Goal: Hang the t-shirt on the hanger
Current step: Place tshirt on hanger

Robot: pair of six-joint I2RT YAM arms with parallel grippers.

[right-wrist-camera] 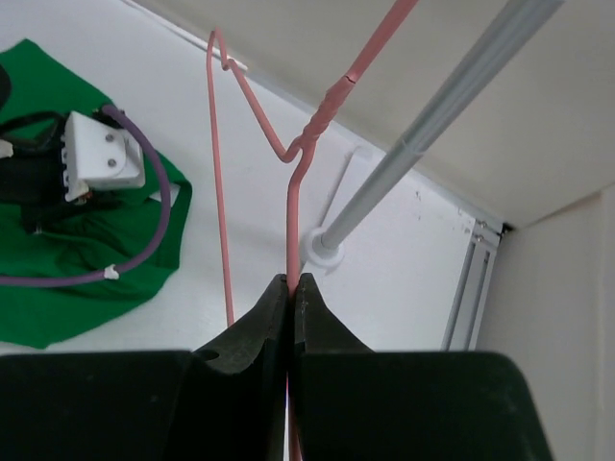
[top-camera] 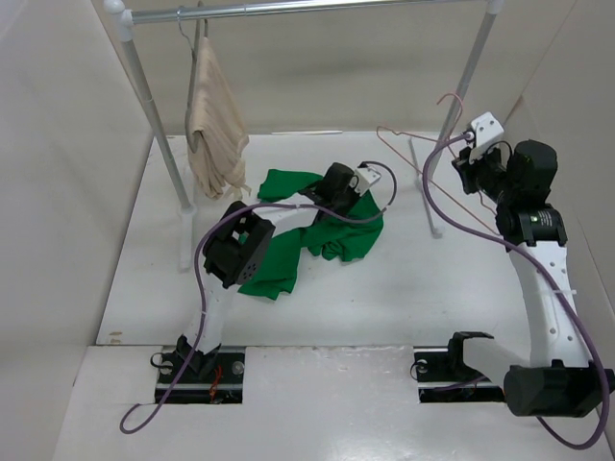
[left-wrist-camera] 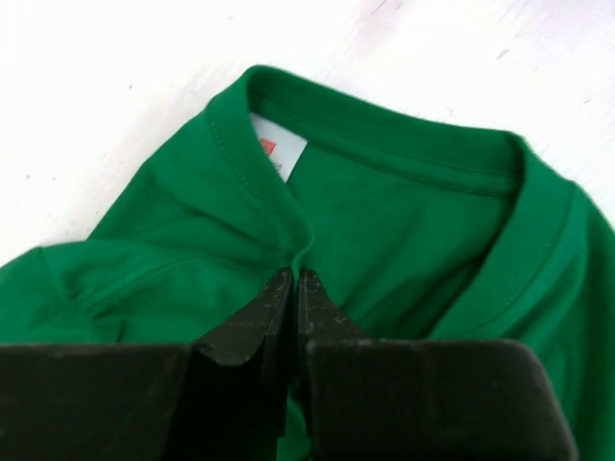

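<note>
Okay, quick: how far along is this one? (QA)

Early. Both grips are on, nothing is threaded. My left gripper (left-wrist-camera: 295,279) is pressed together on the t-shirt (left-wrist-camera: 413,230), pinching a fold of the collar (left-wrist-camera: 235,154) just below the white neck label (left-wrist-camera: 280,154). The shirt lies crumpled on the table (top-camera: 413,307), about mid-table, in front of the rack. My right gripper (right-wrist-camera: 291,285) is clamped on the hanger (right-wrist-camera: 292,226), with the wire running up from between the fingertips. I hold it at the right side, near the rack's right post (right-wrist-camera: 437,125). Hanger and shirt are well apart. (me)

So what's left? (QA)

Nearly all of it, as I judge it. I have to open the neck hole, get one hanger shoulder in, then the other, then settle the cloth. No part of the wire is inside the shirt. The task line doesn't say whether it then goes up on the rail (top-camera: 317,8). (me)

Counts? (QA)

- One green t-shirt, with one neck label.
- One pink hanger.
- One beige garment (top-camera: 213,130), hanging from the rail at the left. It's no part of the task, and it hangs by a hanger.
- One rack, with one rail and two posts.
- Two arms and two grippers. Both are closed on something, neither is spread.
- Each arm has a purple cable, so two cables. (me)
</note>
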